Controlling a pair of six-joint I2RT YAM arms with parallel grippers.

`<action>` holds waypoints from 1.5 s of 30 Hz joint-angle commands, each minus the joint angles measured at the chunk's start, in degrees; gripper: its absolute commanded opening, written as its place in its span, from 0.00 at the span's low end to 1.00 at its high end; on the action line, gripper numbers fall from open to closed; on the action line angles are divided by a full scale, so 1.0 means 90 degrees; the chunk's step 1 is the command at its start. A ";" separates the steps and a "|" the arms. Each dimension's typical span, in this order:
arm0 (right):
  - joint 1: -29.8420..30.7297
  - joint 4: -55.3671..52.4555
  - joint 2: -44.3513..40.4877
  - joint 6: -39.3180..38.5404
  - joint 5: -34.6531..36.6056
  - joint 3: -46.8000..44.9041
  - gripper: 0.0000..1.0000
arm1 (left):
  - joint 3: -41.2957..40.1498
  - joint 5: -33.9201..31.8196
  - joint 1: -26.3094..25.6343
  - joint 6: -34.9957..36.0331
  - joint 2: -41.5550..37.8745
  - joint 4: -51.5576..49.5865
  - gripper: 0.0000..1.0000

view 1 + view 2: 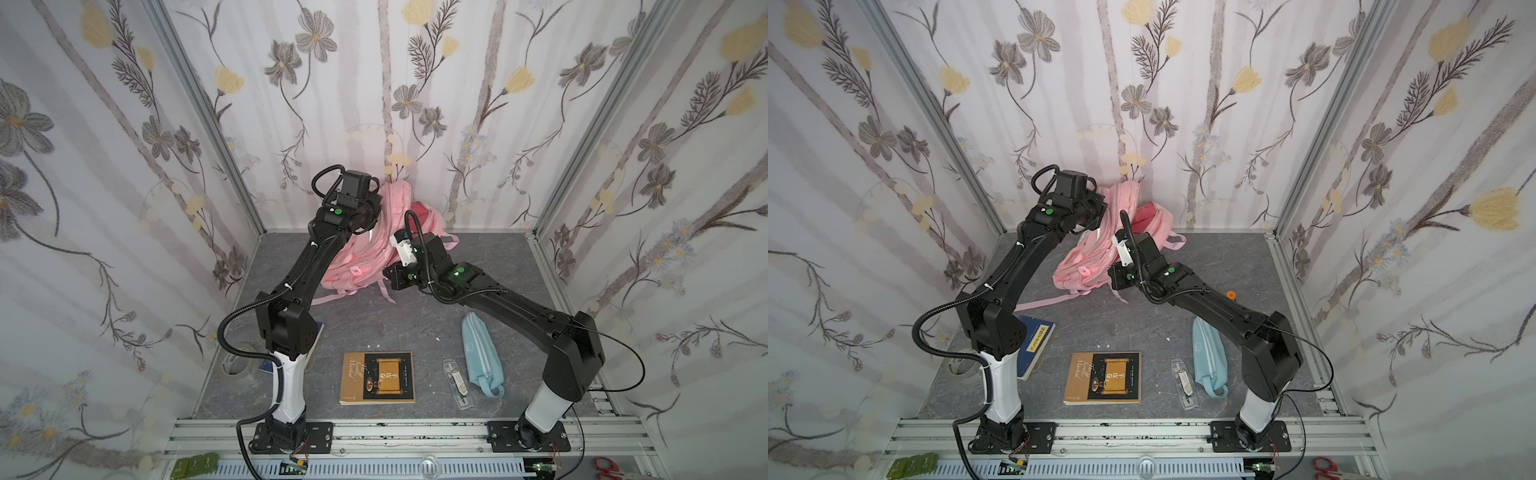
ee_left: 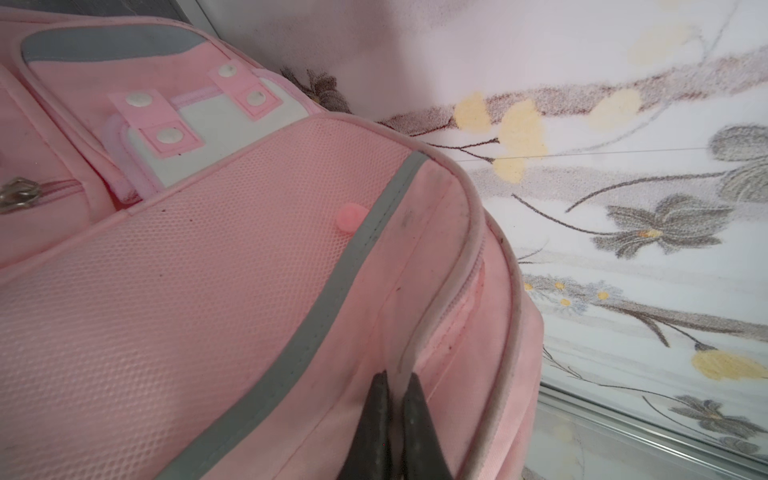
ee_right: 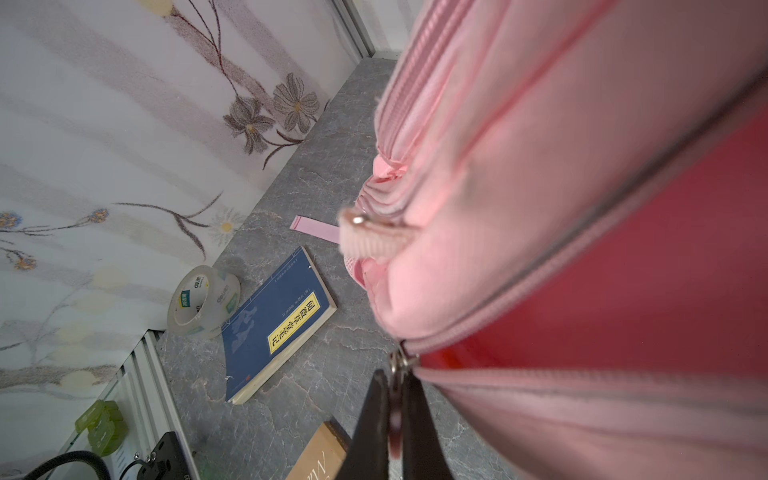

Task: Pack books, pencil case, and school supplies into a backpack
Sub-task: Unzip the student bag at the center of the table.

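Note:
The pink backpack (image 1: 353,266) slumps against the back wall, its red-lined opening (image 3: 623,291) gaping. My left gripper (image 2: 397,374) is shut on a fold of pale trim near the backpack's top. My right gripper (image 3: 395,374) is shut on a metal zipper pull at the opening's edge. The brown-gold book (image 1: 378,377) lies flat near the front. The dark blue book (image 1: 1034,345) lies partly under the left arm. The light-blue pencil case (image 1: 482,357) lies at the front right beside a narrow clear case (image 1: 457,384). The tape roll (image 3: 203,301) stands by the left wall.
Flowered walls close in the back and both sides. An aluminium rail (image 1: 374,432) with both arm bases runs along the front. Green blocks (image 1: 195,463) and red scissors (image 1: 609,471) lie beyond it. A loose pink strap (image 1: 328,298) trails over the grey floor.

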 commanded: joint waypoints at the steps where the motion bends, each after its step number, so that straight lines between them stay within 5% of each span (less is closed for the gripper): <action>1: 0.0142 0.0967 0.0079 0.0146 0.0061 -0.0211 0.00 | 0.0215 -0.0522 -0.0024 -0.0528 -0.0028 0.0608 0.00; 16: 0.0691 0.2927 0.0541 0.0470 0.0659 -0.1404 0.00 | 0.1990 -0.1012 -0.0044 -0.0795 0.0813 -0.0375 0.00; 27: 0.0682 0.3252 0.0885 0.0421 0.0458 -0.1393 0.00 | 0.2011 -0.0953 -0.0081 -0.0537 0.0835 -0.0372 0.00; 39: 0.0422 0.2415 -0.0142 0.0477 -0.0470 -0.1861 0.32 | 0.1405 0.0846 0.0353 0.3371 0.0508 -0.1305 0.00; 45: 0.0428 0.1420 -0.1140 0.0207 -0.0627 -0.2271 0.35 | 0.2479 0.1555 0.0532 0.5309 0.0993 -0.2619 0.00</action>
